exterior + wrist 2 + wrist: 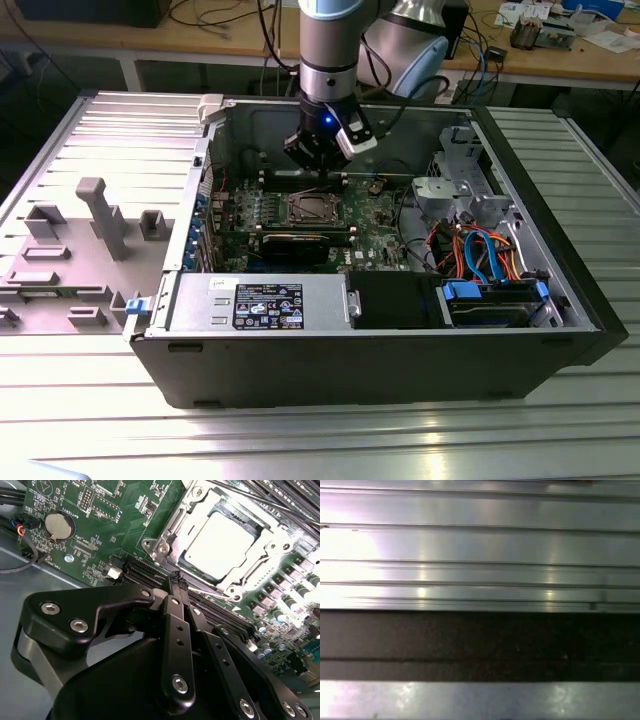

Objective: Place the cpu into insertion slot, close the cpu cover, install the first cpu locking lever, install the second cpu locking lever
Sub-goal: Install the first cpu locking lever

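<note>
An open computer case is seen lying on a ribbed metal worktop in the exterior view, occupying the middle of the frame. The green circuit board is set in the case's upper middle part, with a power supply box along the lower edge and a bundle of orange and blue cables at the exterior view's right. A grey plastic moulded tray is placed on the worktop at the exterior view's left.

The arm is lowered from the top of the frame into the case, and the pincer is held just above the board, slightly above the insertion slot in the picture.

In the second wrist view the pincer is shown in the lower half of the frame, with its black fingers brought together at the tips; nothing is seen between them. The fingertips are positioned just beside the lower corner of the insertion slot, over the long black memory slots.

The cpu is seated in the slot in the upper right of the frame, its bright metal top facing up. The cpu cover is laid down around it, the chip showing through the central opening. A thin wire locking lever is seen along the slot's lower edge; whether it is latched cannot be told. A round coin battery is mounted at the upper left.

In the first wrist view ribbed metal surface and a dark band are shown.
</note>
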### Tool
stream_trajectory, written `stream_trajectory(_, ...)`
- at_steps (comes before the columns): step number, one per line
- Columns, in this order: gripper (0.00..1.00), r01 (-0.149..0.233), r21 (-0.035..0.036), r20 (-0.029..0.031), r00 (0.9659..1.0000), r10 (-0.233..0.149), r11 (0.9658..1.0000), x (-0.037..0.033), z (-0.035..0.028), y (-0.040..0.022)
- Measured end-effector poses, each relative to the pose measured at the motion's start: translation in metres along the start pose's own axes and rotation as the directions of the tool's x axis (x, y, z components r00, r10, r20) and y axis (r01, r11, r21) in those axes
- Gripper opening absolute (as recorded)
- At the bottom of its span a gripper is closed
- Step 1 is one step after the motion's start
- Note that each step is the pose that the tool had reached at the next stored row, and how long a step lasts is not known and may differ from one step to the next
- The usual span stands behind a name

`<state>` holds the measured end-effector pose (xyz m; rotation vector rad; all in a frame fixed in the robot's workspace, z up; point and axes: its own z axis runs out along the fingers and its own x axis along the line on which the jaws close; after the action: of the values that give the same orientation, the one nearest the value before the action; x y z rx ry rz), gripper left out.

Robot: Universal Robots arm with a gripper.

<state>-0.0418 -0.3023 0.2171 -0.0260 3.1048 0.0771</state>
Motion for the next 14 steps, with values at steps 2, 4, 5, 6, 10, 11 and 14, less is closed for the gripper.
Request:
stream_trajectory(2, 0.11, 0.000, 0.0000, 0.0000, 1.0000, 0.000, 1.0000, 0.0000, 0.0010, 0.0000)
stream_trajectory(4, 0.11, 0.000, 0.0000, 0.0000, 1.0000, 0.000, 1.0000, 0.0001, 0.0020, -0.0001)
stream_trajectory(5, 0.11, 0.000, 0.0001, -0.0001, 1.0000, 0.000, 1.0000, 0.0001, 0.0027, -0.0001)
stream_trajectory(6, 0.11, 0.000, 0.0000, 0.0000, 1.0000, 0.000, 1.0000, 0.0001, 0.0038, -0.0002)
stream_trajectory(10, 0.11, 0.000, 0.0000, 0.0000, 1.0000, 0.000, 1.0000, -0.0004, 0.0083, -0.0004)
stream_trajectory(11, 0.11, -0.001, 0.0001, -0.0001, 1.0000, 0.001, 1.0000, -0.0007, 0.0094, -0.0005)
stream_trajectory(14, 0.11, -0.001, 0.0003, -0.0001, 1.0000, 0.001, 1.0000, -0.0013, 0.0112, -0.0006)
